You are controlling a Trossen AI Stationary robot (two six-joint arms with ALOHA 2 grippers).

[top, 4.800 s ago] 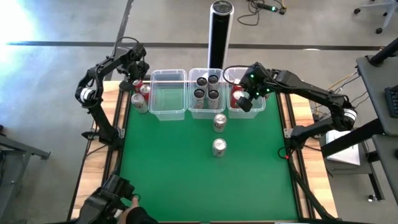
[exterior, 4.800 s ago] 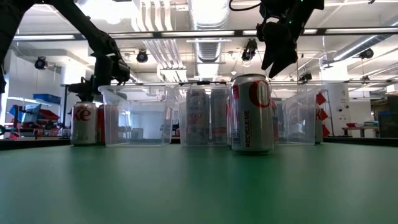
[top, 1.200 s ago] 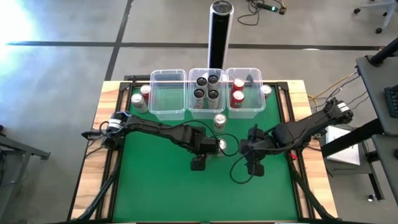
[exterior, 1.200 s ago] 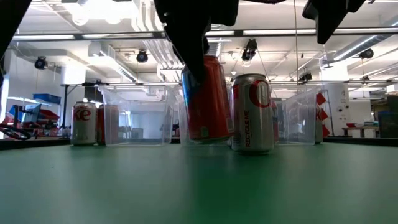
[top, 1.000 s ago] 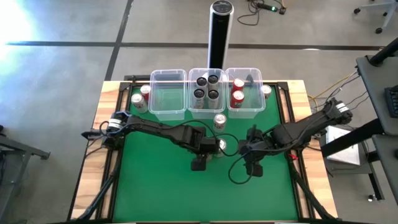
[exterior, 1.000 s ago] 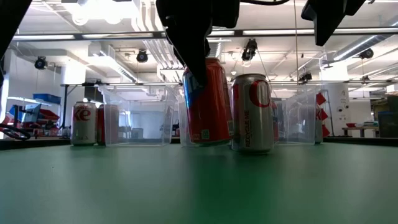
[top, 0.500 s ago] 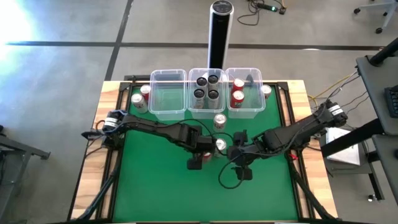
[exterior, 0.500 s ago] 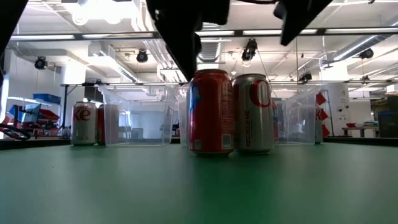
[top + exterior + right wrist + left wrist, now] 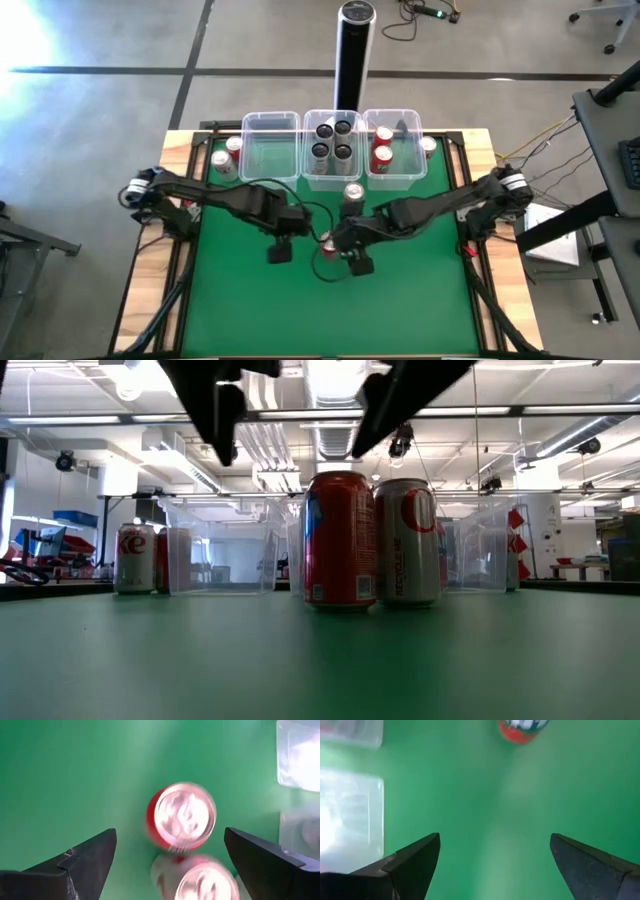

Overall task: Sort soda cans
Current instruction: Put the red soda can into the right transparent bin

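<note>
Red can stands free between two open grippers

Red aluminium is seen upright near the middle of the green table (image 9: 240, 300): the red can (image 9: 339, 540) stands on its base, held by nothing. Directly above it, the right gripper (image 9: 170, 865) is spread wide, its fingers apart on either side of the can's silver top, with no contact visible. A silver-white can (image 9: 405, 542) stands just beside the red one, toward the far edge. The left gripper (image 9: 495, 865) is also wide open and empty, hovering over bare mat toward the left edge, with the red can apart from it. Along the far edge three clear bins (image 9: 270, 178) are lined up: the middle one holds four dark cans (image 9: 332, 140), the right one holds red cans (image 9: 381, 155). More cans (image 9: 223, 160) stand by the far left corner, outside the bins
</note>
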